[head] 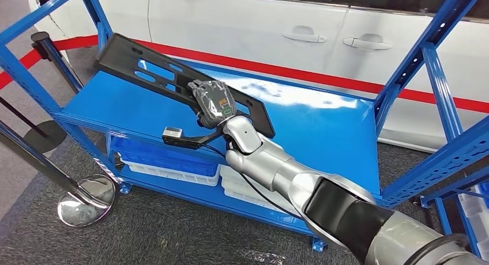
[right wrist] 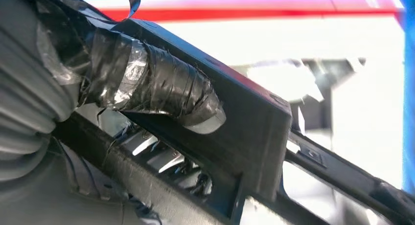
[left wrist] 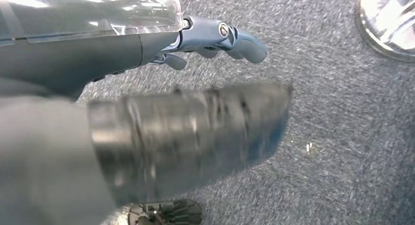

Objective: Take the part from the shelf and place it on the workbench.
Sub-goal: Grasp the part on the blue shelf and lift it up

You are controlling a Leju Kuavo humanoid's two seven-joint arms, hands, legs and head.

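Note:
The part [head: 144, 60] is a long black plastic panel with several slots. It is tilted up off the blue shelf top [head: 323, 132], its far end raised toward the left. My right hand [head: 214, 102] grips it near its lower right end. In the right wrist view the taped thumb [right wrist: 161, 88] presses on the black part [right wrist: 254, 137] and the fingers curl under it. My left hand [left wrist: 215, 36] hangs over the grey carpet, fingers loosely extended, holding nothing.
The blue shelf frame has uprights at left [head: 23, 75] and right [head: 432, 69]. Blue and white trays [head: 167, 161] lie on the lower shelf. A white car [head: 300, 29] stands behind. A chrome stanchion base [head: 86, 199] sits on the carpet at left.

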